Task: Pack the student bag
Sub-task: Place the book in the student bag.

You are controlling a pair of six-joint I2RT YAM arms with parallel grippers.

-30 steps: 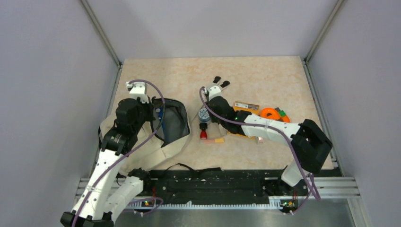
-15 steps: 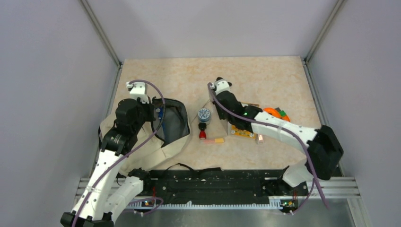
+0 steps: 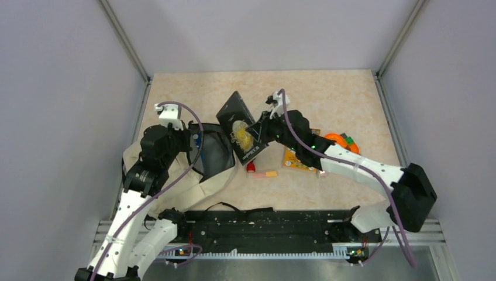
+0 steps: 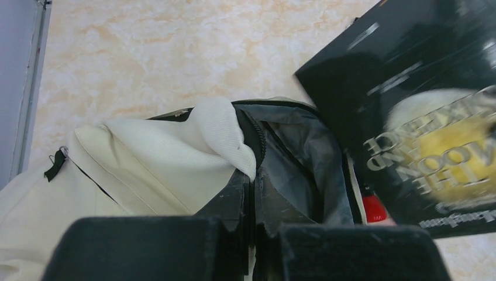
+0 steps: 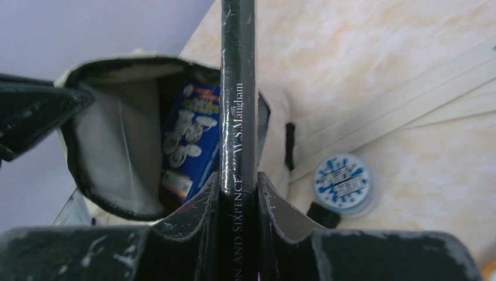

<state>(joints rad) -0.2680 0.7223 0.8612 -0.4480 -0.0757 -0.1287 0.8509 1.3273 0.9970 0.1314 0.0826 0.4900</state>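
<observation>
**Left gripper** (image 3: 190, 139) (image 4: 252, 229): closed to a narrow gap and clamped on the upper rim of the student bag (image 3: 217, 180) (image 4: 146, 170) (image 5: 111, 146), a large soft cream canvas backpack with black zipper lines. The bag lies on the marbled beige bench (image 3: 327, 96), beneath and around this gripper. Its mouth is held open toward the right gripper, and the grey lining is exposed.

**Right gripper** (image 3: 261, 126) (image 5: 238, 190): narrow, gripping a thin black paperback book (image 3: 240, 126) (image 4: 421, 129) (image 5: 238, 88) across its spine. The book extends forward from this gripper, raised off the bench and tilted. The bag's mouth lies ahead of it and to its left.

**Other items**
- A blue printed box (image 5: 190, 134) stands inside the bag, ahead of the right gripper and left of the book.
- A round blue-and-white tin (image 5: 343, 182) lies on the bench below and to the right of the right gripper, just beside the bag's flat beige straps.
- A small red-capped object (image 3: 251, 167) (image 4: 374, 208) and a pink-and-yellow stick (image 3: 266, 174) lie on the bench on the near side of the right gripper.
- A flat orange pack (image 3: 295, 159) lies behind that gripper, partly under its arm.
</observation>
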